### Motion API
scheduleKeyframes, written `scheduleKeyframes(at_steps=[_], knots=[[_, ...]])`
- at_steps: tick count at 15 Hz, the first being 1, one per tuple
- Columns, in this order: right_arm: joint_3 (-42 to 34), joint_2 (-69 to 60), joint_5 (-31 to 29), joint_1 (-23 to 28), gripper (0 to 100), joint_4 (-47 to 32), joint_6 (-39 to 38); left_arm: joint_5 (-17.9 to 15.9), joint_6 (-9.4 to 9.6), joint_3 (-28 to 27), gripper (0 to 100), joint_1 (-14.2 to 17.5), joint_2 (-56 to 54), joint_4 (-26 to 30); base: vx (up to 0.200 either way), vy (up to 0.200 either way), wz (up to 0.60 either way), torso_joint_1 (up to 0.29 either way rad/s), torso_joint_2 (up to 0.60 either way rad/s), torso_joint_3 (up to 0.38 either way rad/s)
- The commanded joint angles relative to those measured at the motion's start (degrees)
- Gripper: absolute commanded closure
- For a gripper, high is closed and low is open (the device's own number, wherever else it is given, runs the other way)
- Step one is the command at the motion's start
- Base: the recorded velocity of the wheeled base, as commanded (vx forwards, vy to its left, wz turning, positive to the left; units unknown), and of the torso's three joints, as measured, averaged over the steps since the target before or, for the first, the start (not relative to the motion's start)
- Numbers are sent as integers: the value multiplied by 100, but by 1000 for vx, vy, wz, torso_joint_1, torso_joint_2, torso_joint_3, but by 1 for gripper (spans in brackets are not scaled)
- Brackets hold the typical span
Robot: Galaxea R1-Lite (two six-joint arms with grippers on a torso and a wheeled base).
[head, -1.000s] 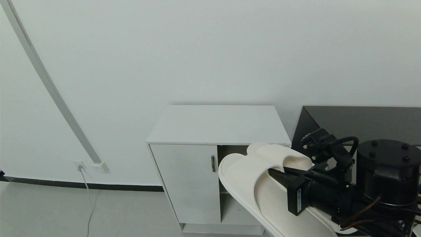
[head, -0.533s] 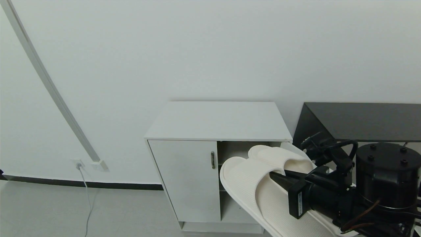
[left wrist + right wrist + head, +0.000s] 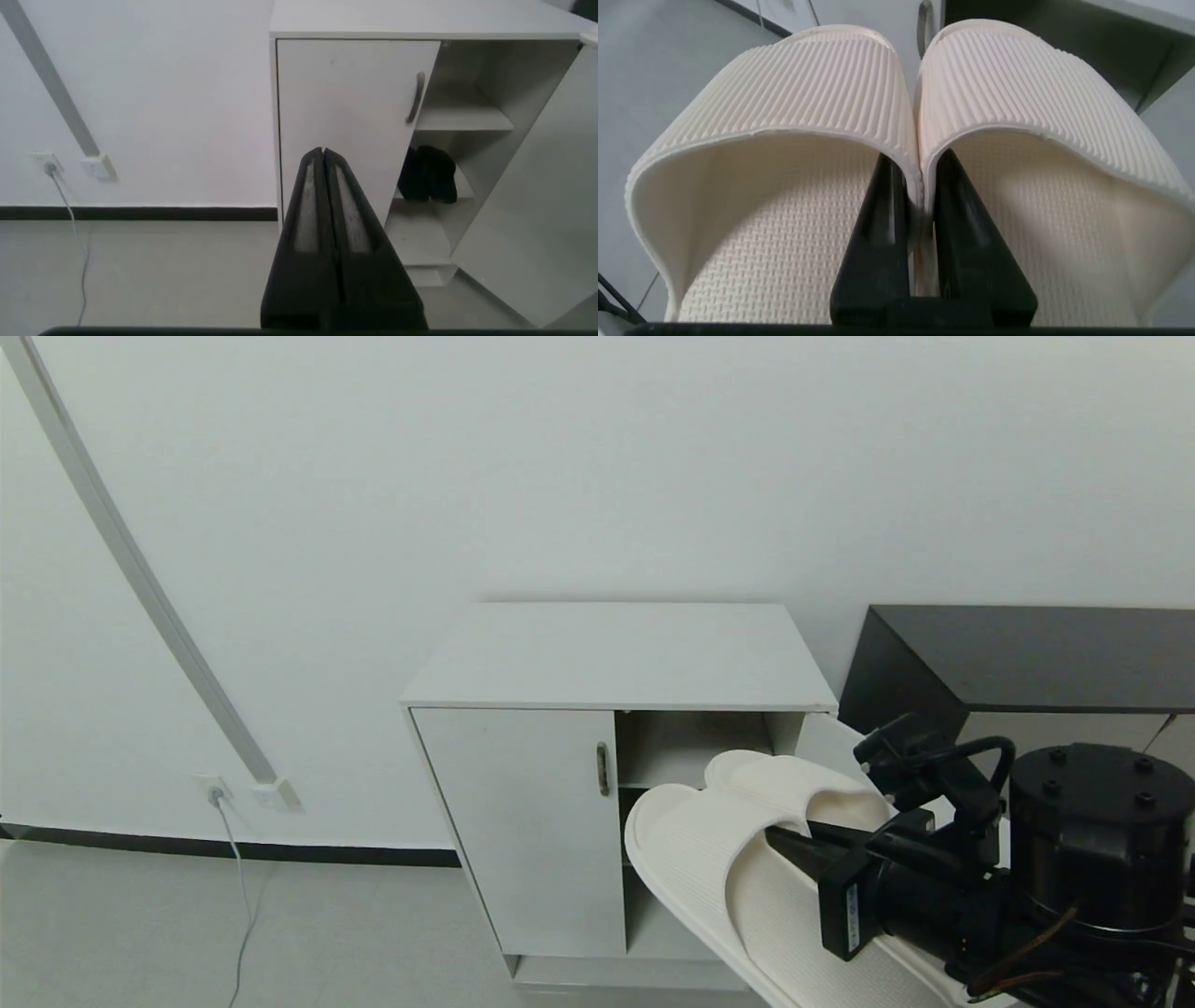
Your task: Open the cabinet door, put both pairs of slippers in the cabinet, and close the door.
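R gripper (image 3: 918,173) clamped on the cream slippers (image 3: 709,859), pinching both inner walls together (toes toward the cabinet (image 3: 616,658)), just in front of its open right half. L gripper (image 3: 323,161) closed, empty, facing cabinet's shut door (image 3: 346,121).

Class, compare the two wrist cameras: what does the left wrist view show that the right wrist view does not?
Left wrist view, not the right: the left gripper, shut and empty, a dark pair of slippers on a cabinet shelf, and a wall socket. Right wrist view, not the left: the right gripper clamping the cream slippers by their touching inner edges. Both: grey floor and part of the cabinet.
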State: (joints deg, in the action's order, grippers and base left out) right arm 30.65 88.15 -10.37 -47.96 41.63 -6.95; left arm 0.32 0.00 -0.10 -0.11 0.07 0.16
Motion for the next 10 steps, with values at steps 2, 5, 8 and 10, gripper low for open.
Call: scheduleKeyframes(at_steps=[2, 5, 8, 10], knots=[[-15, 18, 0, -12, 100, 3, 1, 3, 0, 1, 100, 2, 1, 2, 0, 0, 0, -185, 413, 237], [-15, 18, 0, -12, 100, 3, 9, 3, -9, 1, 100, 2, 1, -7, 0, 0, 0, -220, 531, 308], [-24, 18, 0, -12, 100, 3, 9, 3, 0, 1, 100, 2, 1, 2, 0, 0, 0, -222, 551, 321], [-32, 27, 0, -12, 100, 3, 9, 3, -9, 1, 100, 2, 1, 2, 0, 0, 0, -215, 535, 320]])
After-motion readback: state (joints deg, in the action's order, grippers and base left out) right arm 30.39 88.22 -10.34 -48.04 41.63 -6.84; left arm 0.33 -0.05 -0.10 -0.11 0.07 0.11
